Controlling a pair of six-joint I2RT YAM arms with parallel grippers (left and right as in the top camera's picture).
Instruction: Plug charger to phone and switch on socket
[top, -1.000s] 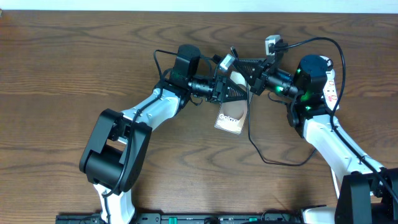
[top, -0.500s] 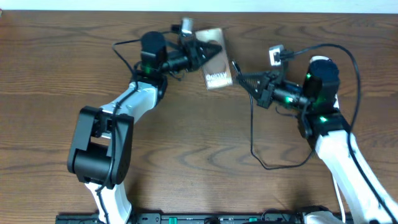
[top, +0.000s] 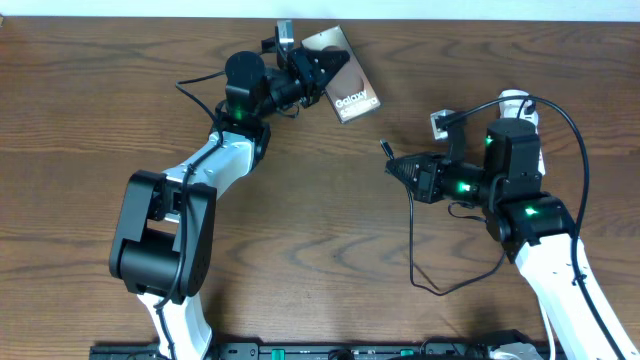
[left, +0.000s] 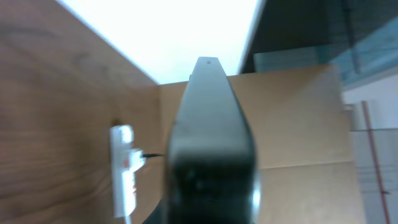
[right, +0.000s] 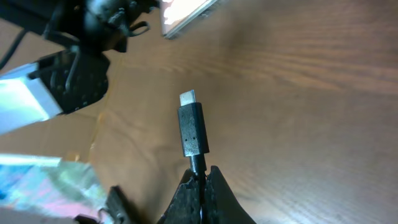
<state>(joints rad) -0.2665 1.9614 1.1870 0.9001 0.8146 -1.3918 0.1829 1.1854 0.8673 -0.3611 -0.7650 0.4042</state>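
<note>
The phone, dark with white "Galaxy" lettering, hangs tilted above the table's far edge, and my left gripper is shut on its upper end. In the left wrist view the phone shows edge-on and hides the jaws. My right gripper is shut on the charger just behind its black connector tip, which points out towards the phone with a wide gap between them. The fingertips pinch the thin cable. The white socket lies on the table; overhead only its end shows behind the right arm.
The charger's slack loops over the table in front of the right arm. Brown panels stand beyond the table's right side. The left arm stretches across the left half.
A second ago phone and connector were together mid-table. The left gripper has since carried the phone up to the far edge and tilted it; the right gripper has drawn back towards the front with the cable.
</note>
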